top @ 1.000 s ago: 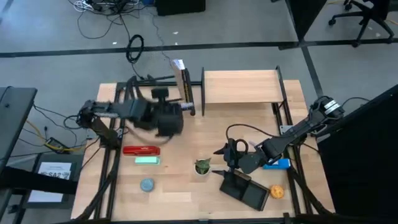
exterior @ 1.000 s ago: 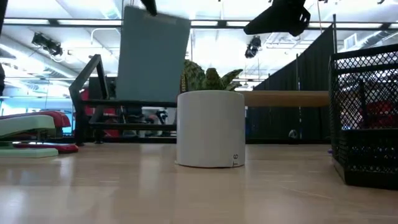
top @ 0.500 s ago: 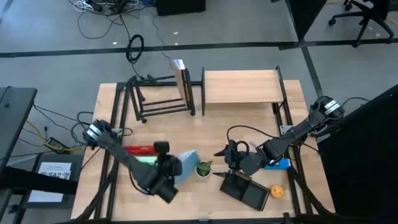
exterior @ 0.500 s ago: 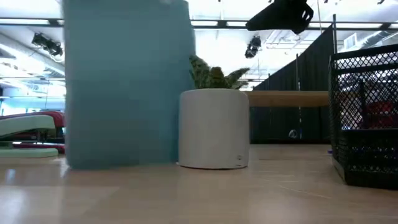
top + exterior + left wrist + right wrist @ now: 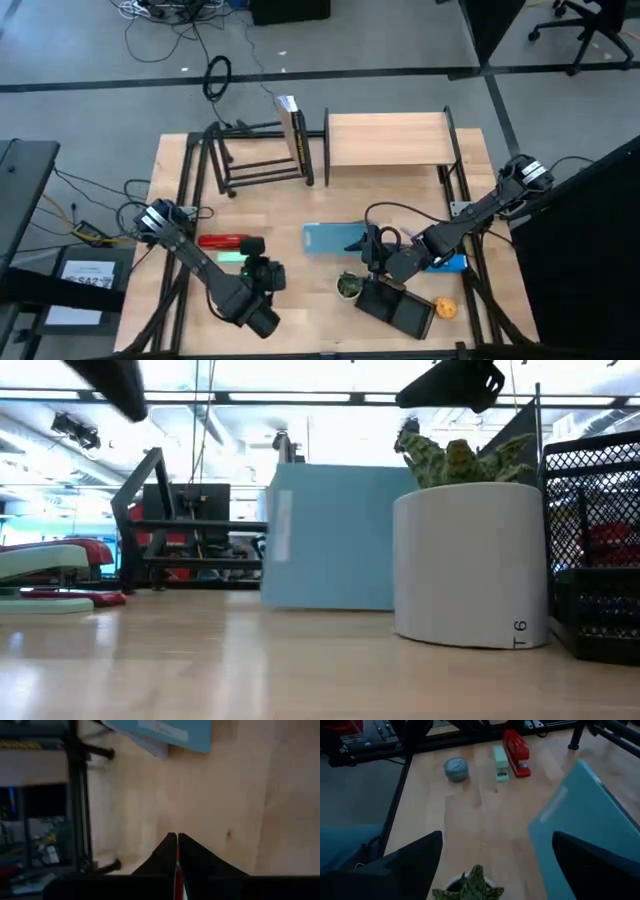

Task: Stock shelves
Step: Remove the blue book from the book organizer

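Now blue book [image 5: 332,238] upright beside plant [image 5: 349,286]

Low view: left arm [image 5: 110,382] is a dark blur, cut by top edge. Right arm's dark part [image 5: 452,382] also cut at top. Mesh organizer [image 5: 595,550] cut by the pic's right edge, partly behind white plant pot [image 5: 470,565]. Wood-board shelf hidden behind blue book [image 5: 335,535] and pot. Green stapler [image 5: 45,565] cut at the pic's left edge.

Left wrist view: whole pic soft; blue book [image 5: 165,732] cut at the edge; label on it too blurred to read.

Right wrist view: plant [image 5: 472,887] and blue book [image 5: 585,830] both cut by pic edges; right end effector [image 5: 495,862] fingers dark, blurred.

High view: orange item [image 5: 445,309] near tabletop's front right corner, too small to ID.
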`<move>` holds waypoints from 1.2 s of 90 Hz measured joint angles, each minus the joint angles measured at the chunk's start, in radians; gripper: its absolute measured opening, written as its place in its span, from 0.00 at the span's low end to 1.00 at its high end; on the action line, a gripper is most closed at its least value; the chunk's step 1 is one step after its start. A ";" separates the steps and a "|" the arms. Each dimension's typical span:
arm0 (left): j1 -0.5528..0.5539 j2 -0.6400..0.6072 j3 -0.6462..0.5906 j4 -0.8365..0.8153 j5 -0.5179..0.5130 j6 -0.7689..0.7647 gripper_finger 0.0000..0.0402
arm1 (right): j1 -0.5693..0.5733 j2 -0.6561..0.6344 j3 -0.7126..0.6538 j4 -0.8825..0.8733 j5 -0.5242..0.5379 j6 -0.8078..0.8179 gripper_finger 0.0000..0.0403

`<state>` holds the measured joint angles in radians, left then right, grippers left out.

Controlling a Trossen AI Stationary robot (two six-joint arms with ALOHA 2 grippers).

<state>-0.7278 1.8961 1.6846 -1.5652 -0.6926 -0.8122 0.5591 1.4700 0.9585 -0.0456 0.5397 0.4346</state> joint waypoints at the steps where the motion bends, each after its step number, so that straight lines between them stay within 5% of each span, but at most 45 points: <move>1: 0.000 0.000 0.002 0.005 -0.008 0.002 0.00 | 0.000 0.000 0.000 0.000 0.006 -0.004 0.86; 25: 0.067 0.000 0.018 0.247 -0.118 0.252 0.15 | 0.000 -0.073 0.057 -0.115 0.048 -0.104 0.86; 55: 0.310 0.000 0.019 0.551 0.071 0.752 0.57 | 0.029 -0.191 0.063 -0.211 0.071 -0.088 0.86; 70: 0.434 0.002 0.016 0.637 0.310 0.844 0.70 | 0.052 -0.166 0.063 -0.232 0.073 -0.080 0.86; 89: 0.545 0.005 -0.029 0.664 0.493 0.855 0.69 | 0.070 -0.146 0.063 -0.299 0.069 -0.003 0.86; 108: 0.585 0.006 -0.122 0.710 0.595 0.803 0.50 | 0.088 -0.147 0.063 -0.316 0.087 0.019 0.86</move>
<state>-0.1429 1.9022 1.5627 -0.8555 -0.0979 -0.0090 0.6466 1.3228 1.0210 -0.3616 0.6267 0.4537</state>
